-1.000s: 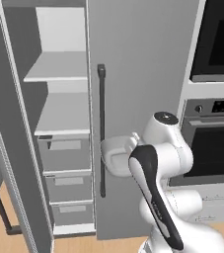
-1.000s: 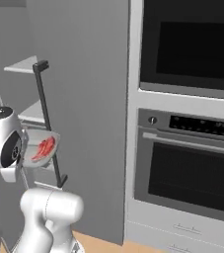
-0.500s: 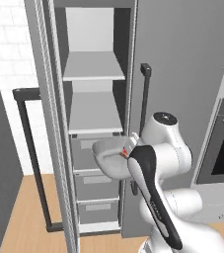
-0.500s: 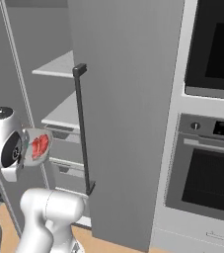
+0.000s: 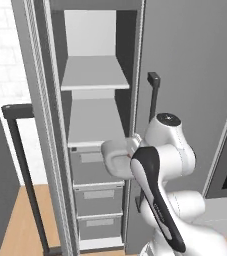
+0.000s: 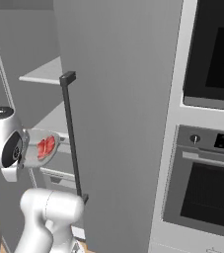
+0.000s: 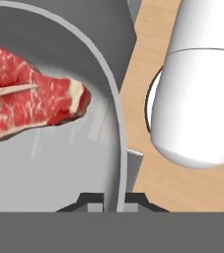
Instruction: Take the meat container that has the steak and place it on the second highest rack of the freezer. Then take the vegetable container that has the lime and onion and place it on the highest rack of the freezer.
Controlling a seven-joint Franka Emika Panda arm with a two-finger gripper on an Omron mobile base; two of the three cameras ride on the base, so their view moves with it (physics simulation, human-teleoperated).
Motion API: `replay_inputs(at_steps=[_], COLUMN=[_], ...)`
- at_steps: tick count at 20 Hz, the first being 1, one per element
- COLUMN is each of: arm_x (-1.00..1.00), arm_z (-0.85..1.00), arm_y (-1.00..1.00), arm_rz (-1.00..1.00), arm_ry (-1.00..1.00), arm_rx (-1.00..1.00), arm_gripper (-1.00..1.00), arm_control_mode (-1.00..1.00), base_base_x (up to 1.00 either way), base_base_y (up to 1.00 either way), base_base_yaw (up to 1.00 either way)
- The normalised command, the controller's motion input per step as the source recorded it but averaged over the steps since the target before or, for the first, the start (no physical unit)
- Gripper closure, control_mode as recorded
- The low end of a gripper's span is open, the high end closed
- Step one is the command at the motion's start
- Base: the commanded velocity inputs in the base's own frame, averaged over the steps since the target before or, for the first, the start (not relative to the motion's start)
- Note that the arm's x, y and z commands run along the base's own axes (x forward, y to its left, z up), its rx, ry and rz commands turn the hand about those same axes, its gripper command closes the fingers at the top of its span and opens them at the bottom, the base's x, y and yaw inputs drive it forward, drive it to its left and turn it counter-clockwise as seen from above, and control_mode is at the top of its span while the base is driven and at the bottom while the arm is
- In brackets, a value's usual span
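Here, in a grey kitchen with a wood floor (image 7: 148, 74), the open freezer (image 5: 92, 130) and its pale shelves stand ahead of the gripper (image 7: 112, 200), wall ovens (image 6: 207, 148) to its right. Its fingers are pinched on the tub's (image 5: 116, 157) rim; the steak (image 7: 29, 106) lies inside, just beyond them.

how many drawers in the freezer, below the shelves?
3 show in the left base view of the freezer, stacked under the lower shelf: top drawer beside the held meat container, middle drawer, bottom drawer. The robot arm may hide more.
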Motion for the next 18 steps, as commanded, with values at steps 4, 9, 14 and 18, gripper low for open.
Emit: replay_inputs(at_steps=[4, 9, 14, 18], arm_x=[0.00, 0.00, 0.55, 1.00], arm_z=[0.00, 0.00, 0.00, -0.01], arm_y=[0.00, 0.00, -0.08, -0.01], arm_rz=[0.00, 0.00, -0.01, -0.04], arm_ry=[0.00, 0.00, 0.00, 0.00], arm_rx=[0.00, 0.00, 0.00, -0.03], arm_gripper=[1.00, 1.00, 1.00, 1.00], arm_control_mode=[1.00, 1.00, -1.00, -1.00], base_base_x=[0.17, 0.16, 0.10, 0.00], base_base_y=[0.58, 0.21, 0.00, 0.00], base_base_yaw=[0.01, 0.01, 0.00, 0.00])
